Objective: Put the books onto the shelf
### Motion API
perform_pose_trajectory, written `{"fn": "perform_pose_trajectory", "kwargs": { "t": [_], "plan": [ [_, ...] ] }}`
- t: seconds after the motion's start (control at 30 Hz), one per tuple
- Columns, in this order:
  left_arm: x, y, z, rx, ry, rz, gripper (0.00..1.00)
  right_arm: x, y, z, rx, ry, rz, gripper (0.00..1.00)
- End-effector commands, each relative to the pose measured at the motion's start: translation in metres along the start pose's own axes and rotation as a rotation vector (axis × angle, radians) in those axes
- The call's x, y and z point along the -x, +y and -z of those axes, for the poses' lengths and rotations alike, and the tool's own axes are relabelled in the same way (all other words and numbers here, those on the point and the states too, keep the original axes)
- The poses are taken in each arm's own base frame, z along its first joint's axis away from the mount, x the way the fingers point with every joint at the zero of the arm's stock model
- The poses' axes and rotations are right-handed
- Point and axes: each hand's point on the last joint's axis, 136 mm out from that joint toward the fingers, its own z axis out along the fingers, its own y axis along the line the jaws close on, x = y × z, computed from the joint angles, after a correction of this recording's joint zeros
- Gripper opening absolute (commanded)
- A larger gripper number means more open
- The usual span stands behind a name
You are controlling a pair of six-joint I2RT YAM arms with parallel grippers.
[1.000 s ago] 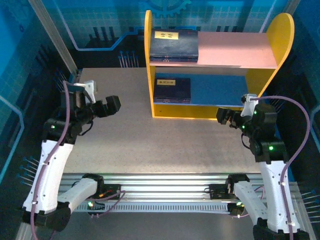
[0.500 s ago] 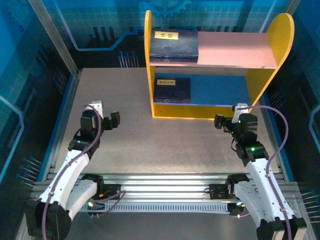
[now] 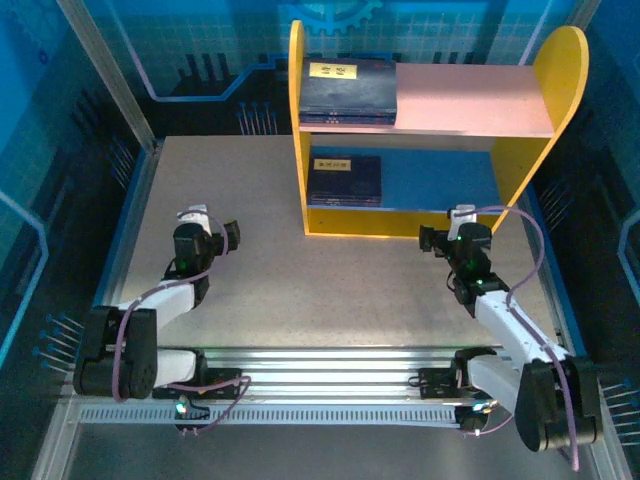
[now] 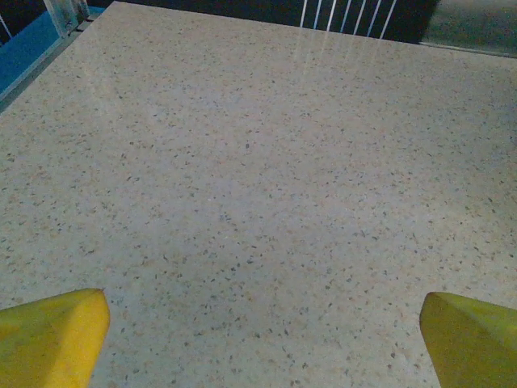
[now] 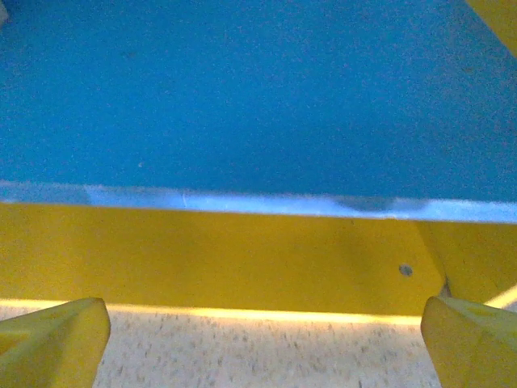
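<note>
Shelf point(image 5: 242, 259) edge just before right hand point(image 5: 260, 343), table point(image 4: 242, 162) under left hand point(image 4: 260, 339)

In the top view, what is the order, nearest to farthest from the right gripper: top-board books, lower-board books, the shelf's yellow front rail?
1. Yellow front rail, just ahead of the right gripper.
2. Lower-board books, ahead-left.
3. Top-board books, higher, farthest back.

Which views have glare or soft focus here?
Left wrist: pale glare streaks on the far table, fingers blurred at the corners. Right wrist: soft throughout, bright sheen along the front edge of the blue lower board. Top external: sharp, evenly lit.
</note>
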Motion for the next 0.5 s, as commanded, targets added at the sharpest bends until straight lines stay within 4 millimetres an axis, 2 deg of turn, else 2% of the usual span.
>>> {"fn": "perform_pose_trajectory", "kwargs": {
  "t": [0.0, 0.1, 0.17, 0.33, 0.47],
  "plan": [
    [0.024, -0.008, 0.001, -0.07, -0.116, 0.012, 0.99, 0.015, -0.001, -0.008, -0.004, -0.131, -0.007, 1.0],
    [0.015, -0.007, -0.001, -0.077, -0.139, 0.013, 0.99, 0.004, -0.002, -0.02, -0.007, -0.145, 0.013, 1.0],
    [0.009, -0.007, -0.004, -0.084, -0.149, 0.014, 0.99, 0.003, -0.002, -0.024, -0.008, -0.17, 0.025, 1.0],
    [-0.004, -0.02, -0.015, -0.157, -0.119, -0.02, 0.99, -0.001, -0.001, -0.031, 0.012, -0.218, 0.006, 1.0],
    [-0.011, -0.025, -0.027, -0.174, -0.061, -0.034, 0.99, -0.016, 0.005, -0.041, 0.046, -0.211, 0.018, 1.0]
  ]
}}
